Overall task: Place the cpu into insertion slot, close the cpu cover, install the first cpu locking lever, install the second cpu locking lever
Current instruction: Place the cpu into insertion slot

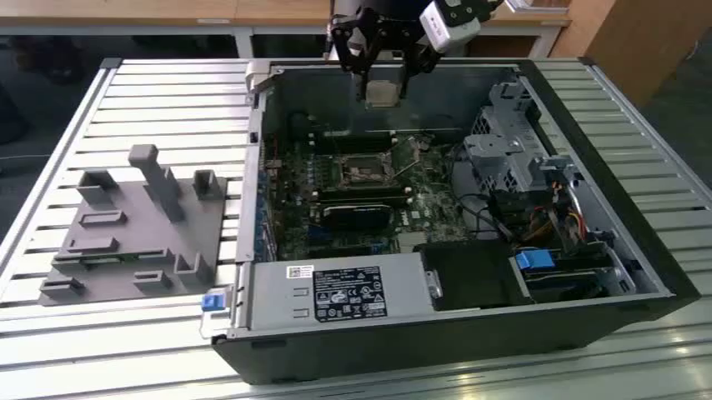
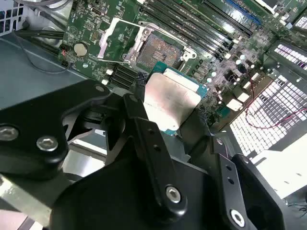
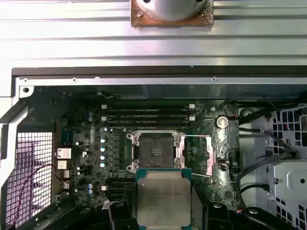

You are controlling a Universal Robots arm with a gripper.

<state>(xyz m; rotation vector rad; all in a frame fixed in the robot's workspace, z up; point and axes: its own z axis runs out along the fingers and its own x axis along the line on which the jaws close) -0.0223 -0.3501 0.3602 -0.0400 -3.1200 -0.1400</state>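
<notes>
My gripper [image 1: 382, 87] hangs above the far side of the open computer case, shut on the cpu [image 1: 382, 92], a flat square chip with a silvery top. In both wrist views the cpu [image 2: 170, 103] [image 3: 163, 196] sits between the black fingers [image 2: 139, 84], held in the air over the green board. The insertion slot [image 2: 156, 51] [image 3: 154, 151] [image 1: 362, 172] lies bare with its dark centre showing. The cpu cover [image 2: 117, 40] [image 3: 213, 151], a silvery frame, is swung open beside the slot. A thin lever wire [image 2: 163, 28] stands off the socket.
The case walls [image 1: 258, 133] ring the board. A drive cage [image 1: 512, 158] with cables fills the exterior view's right, and a power supply [image 1: 333, 292] sits at the front. Long memory slots [image 3: 148, 112] run beside the socket. A grey fixture block [image 1: 133, 225] rests on the slatted table.
</notes>
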